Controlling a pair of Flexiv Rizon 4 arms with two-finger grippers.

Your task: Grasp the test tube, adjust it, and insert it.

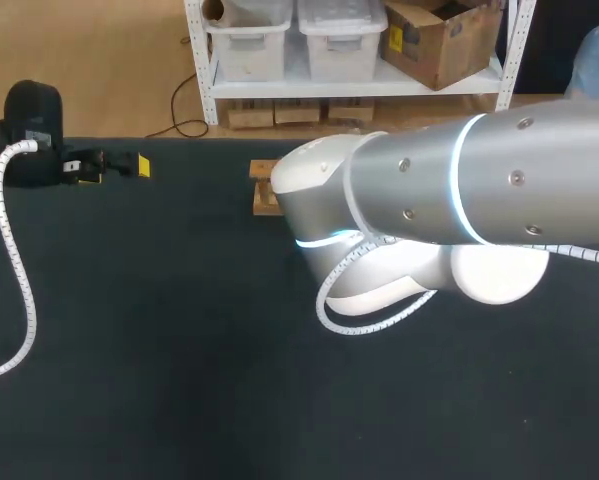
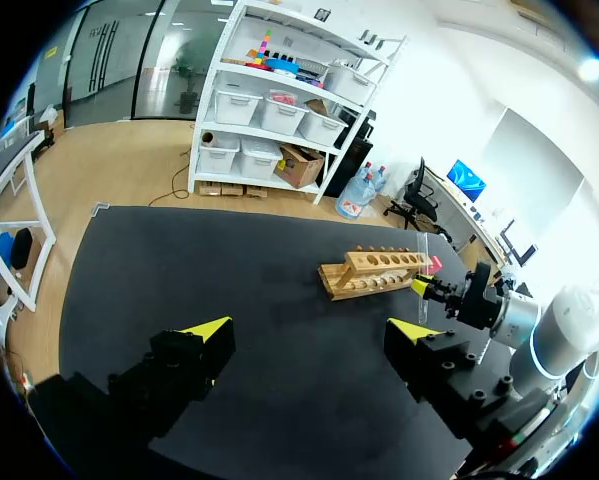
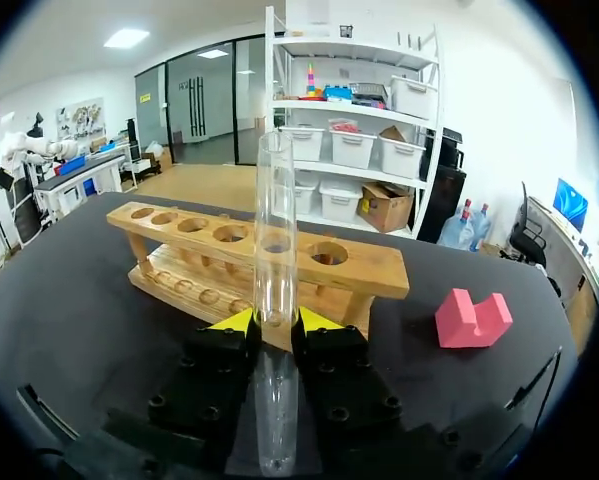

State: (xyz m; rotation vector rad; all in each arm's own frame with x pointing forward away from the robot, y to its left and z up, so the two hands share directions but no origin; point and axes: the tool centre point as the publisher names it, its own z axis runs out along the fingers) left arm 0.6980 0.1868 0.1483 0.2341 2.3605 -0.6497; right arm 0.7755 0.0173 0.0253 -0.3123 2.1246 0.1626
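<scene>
A clear glass test tube stands upright between the yellow tips of my right gripper, which is shut on its lower part. Just ahead of it is the wooden rack with a row of round holes; the tube is in front of the rack, not in a hole. In the left wrist view the tube and right gripper sit beside the rack. My left gripper stands open and empty, far from the rack. In the head view my right arm hides the tube and most of the rack.
A pink notched block lies on the black table to the side of the rack, close to the right gripper. In the head view the left gripper rests near the table's far left corner.
</scene>
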